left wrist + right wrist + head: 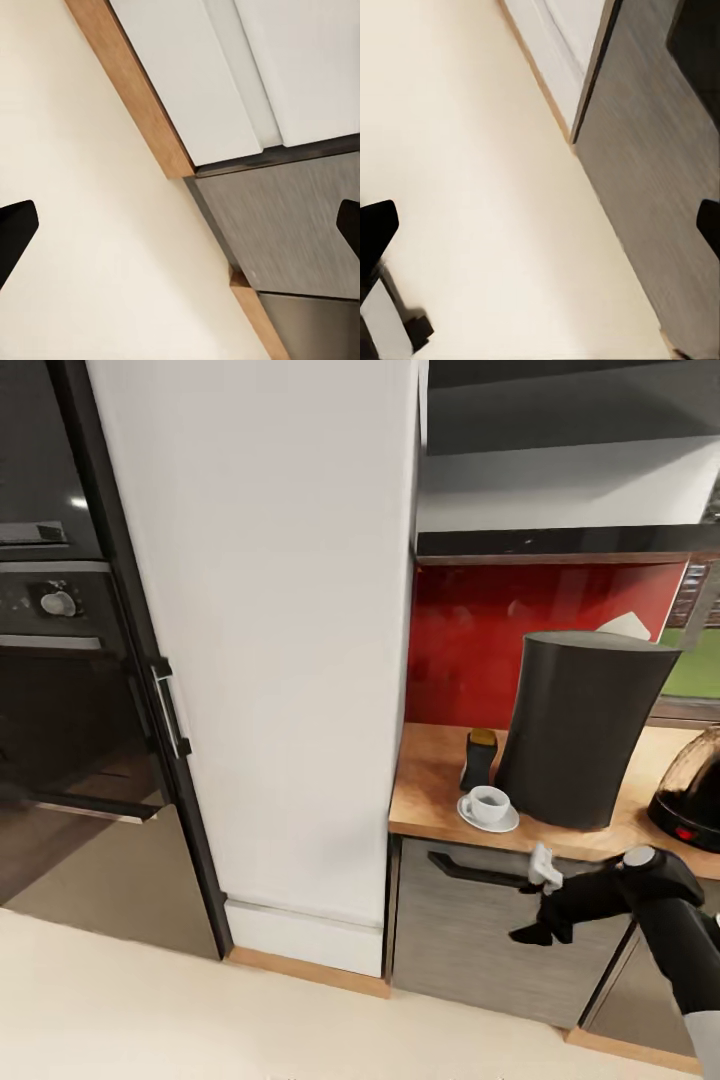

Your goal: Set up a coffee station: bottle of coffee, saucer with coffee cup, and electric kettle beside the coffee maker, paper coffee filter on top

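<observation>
On the warm tan wood-grain table (pixel 430 800), a white cup (pixel 487 803) sits on its round white saucer (pixel 500 824), just beside the tall dark coffee maker (pixel 580 725); a small dark bottle with a golden cap (pixel 479 758) stands behind. The glass-domed kettle (pixel 690 790) is at the far side. Both tools, left (pixel 180 232) and right (pixel 540 232), hang released above the cream floor (pixel 472 150).

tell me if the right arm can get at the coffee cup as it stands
Probably yes. The right gripper hangs low, in front of the grey cabinet drawer, below the kitchen countertop. The coffee cup sits on its saucer near the front edge, with nothing in front, so lifting the arm should reach it.
</observation>
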